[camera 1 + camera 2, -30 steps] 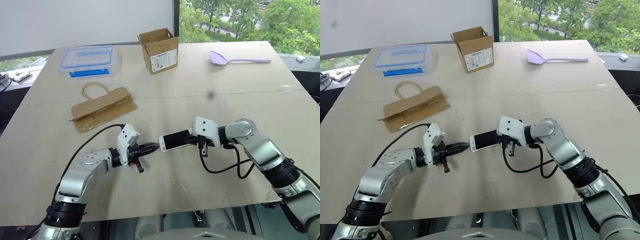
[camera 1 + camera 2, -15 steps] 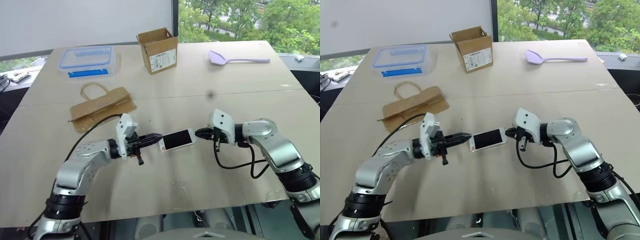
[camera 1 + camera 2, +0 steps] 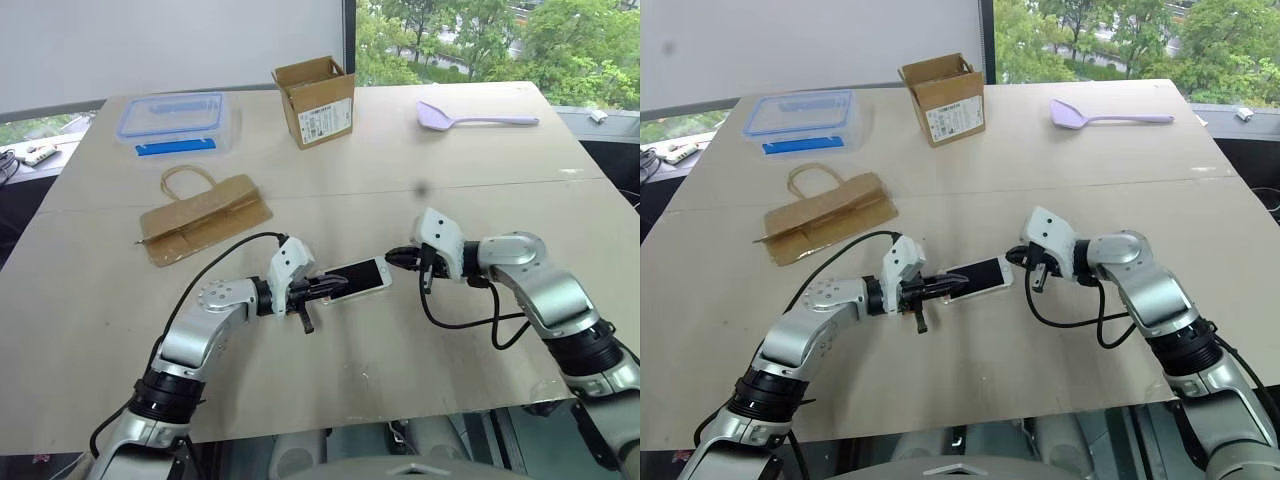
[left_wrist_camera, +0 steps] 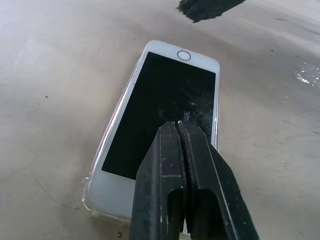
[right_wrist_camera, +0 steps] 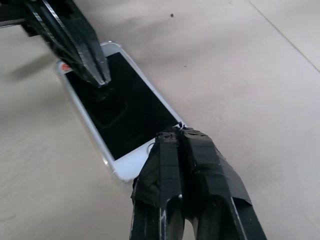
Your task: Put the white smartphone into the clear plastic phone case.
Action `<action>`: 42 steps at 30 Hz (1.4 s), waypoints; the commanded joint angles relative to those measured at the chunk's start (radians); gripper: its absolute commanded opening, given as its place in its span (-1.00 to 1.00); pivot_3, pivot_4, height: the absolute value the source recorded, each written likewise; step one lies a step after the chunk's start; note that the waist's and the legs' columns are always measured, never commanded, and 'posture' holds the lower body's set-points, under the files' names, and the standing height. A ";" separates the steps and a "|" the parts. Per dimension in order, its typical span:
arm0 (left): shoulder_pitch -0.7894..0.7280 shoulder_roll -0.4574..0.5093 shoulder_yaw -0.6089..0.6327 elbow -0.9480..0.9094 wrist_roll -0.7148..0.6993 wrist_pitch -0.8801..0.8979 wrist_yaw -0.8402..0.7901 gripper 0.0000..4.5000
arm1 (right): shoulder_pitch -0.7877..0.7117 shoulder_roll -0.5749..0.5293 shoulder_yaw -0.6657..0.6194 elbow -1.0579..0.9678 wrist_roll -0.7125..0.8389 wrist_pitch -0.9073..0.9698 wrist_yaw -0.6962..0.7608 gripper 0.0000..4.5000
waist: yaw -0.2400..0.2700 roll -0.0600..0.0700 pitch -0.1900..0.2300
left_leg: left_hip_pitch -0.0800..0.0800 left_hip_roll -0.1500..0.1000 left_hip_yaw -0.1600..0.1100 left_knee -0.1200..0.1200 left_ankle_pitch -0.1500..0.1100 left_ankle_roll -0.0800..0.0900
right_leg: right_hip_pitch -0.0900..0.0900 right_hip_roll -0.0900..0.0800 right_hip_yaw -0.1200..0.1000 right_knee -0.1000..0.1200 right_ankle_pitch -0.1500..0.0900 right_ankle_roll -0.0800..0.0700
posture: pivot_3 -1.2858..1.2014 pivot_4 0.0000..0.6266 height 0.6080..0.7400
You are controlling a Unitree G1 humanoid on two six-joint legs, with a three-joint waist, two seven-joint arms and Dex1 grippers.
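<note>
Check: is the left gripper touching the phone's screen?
Touching. In the left wrist view the left gripper, shut, rests its tip on the phone screen.

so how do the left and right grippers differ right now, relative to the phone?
The left gripper has its tips over the black screen of the white smartphone, near the middle; the right gripper sits at the phone's home-button end, at the edge. The left comes in from the robot's left, the right from the opposite side, so they face each other. Both are shut, neither holding the phone, which lies flat in the clear plastic phone case.
</note>
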 commanded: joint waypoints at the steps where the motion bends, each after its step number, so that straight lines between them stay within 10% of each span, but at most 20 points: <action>1: 0.022 -0.004 -0.015 0.012 0.025 0.012 0.018 -0.98 | -0.047 0.004 0.028 0.049 -0.017 -0.010 0.023 -1.00 | 0.000 0.000 0.000 | 0.000 0.000 0.000 0.000 0.000 0.000 | 0.000 0.000 0.000 0.000 0.000 0.000 | 0.03 -0.52 1.00; 31: 0.100 -0.047 -0.006 -0.032 0.032 0.011 0.106 -0.98 | -0.129 0.102 0.376 0.671 -0.304 -0.128 0.235 -1.00 | -0.003 0.003 -0.049 | 0.026 0.000 0.000 -0.004 0.000 0.000 | 0.020 -0.003 0.001 -0.002 -0.003 -0.004 | 0.03 -0.52 1.00; 42: 0.132 -0.118 0.074 -0.086 -0.060 -0.027 0.116 -0.98 | -0.060 0.201 -0.008 0.443 -0.078 -0.305 0.062 -1.00 | -0.004 0.003 -0.043 | 0.034 0.000 -0.006 -0.010 -0.004 -0.006 | 0.027 -0.012 0.001 -0.006 -0.005 -0.006 | 0.03 -0.52 1.00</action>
